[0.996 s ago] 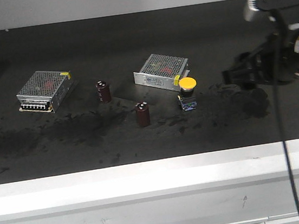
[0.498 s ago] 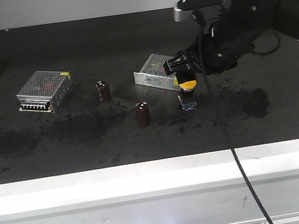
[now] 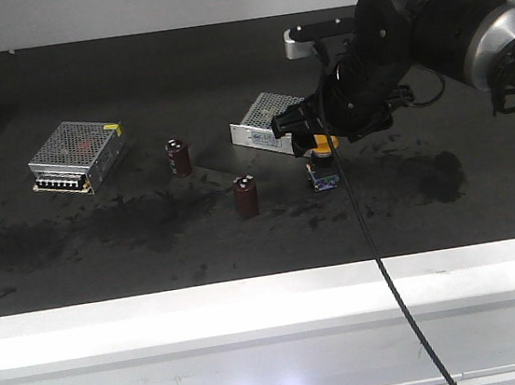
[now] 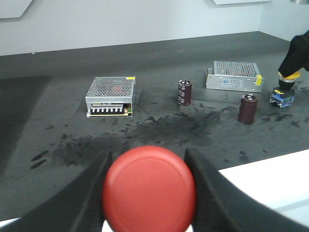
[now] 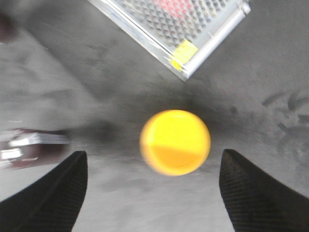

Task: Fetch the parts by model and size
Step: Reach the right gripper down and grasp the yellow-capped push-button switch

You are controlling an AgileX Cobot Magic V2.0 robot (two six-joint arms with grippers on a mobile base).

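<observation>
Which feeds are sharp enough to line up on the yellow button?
Right wrist view: motion-blurred, the yellow-capped switch smeared, edges soft. Left wrist view: crisp across the table, with the red-capped switch filling the foreground. Front view: sharp, but the arm covers most of the yellow cap.

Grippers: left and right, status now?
Left gripper: closed, holding the red button.
Right gripper: open, fingers spread either side of the yellow button, not gripping it.
</observation>
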